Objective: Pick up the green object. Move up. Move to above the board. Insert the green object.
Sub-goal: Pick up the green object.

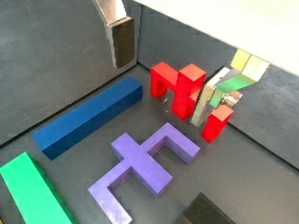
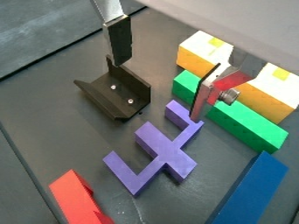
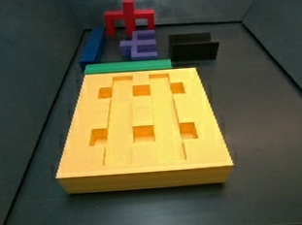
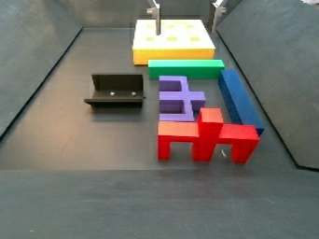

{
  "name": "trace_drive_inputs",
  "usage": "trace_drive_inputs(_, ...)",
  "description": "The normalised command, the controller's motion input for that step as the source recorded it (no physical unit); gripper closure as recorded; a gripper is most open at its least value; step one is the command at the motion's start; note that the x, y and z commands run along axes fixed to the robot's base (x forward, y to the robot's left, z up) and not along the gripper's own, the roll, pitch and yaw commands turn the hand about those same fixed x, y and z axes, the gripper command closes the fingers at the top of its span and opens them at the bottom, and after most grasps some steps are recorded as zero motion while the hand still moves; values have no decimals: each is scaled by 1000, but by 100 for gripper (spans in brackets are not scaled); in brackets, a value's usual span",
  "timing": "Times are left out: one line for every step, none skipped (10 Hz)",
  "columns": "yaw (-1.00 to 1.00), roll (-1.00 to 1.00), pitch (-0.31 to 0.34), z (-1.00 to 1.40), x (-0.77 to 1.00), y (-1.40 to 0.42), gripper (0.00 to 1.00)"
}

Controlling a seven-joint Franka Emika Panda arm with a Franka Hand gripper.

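Reaching for the long plain green rectangular bar (image 4: 186, 66), which lies flat on the table just beside the near edge of the large orange-yellow slab with six square holes (image 4: 174, 38), we judge the tool (image 4: 186, 7) hangs high over the purple block with fingers (image 1: 121, 42) apart and empty. We should centre on the bar's length and close across its narrow width. Crowding it are a purple block (image 4: 178, 97) and a blue bar (image 4: 238, 96), so straight down, then straight up, is clearest.

Side views face oppositely (sharing board (image 3: 144, 125)).
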Motion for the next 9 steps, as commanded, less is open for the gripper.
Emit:
trace_drive_inputs(0,0,0,0,29,-17,0)
trace_drive_inputs(-440,-67,-43,-211,-6,-214,0)
trace_drive_inputs(-666,-159,-136,-169,-51,-394,0)
trace_drive_inputs(-720,-113,-150,-97,0,-391,0)
trace_drive_inputs(-829,-34,-93,-89,0,-357,0)
trace_drive_inputs(-866,-13,-50,-60,0,-340,0)
trace_drive_inputs(-883,0,-23,-83,0,-346,0)
trace_drive_inputs(-889,0,-33,-129,0,-340,0)
trace_drive_inputs(-866,-9,-100,-240,0,-323,0)
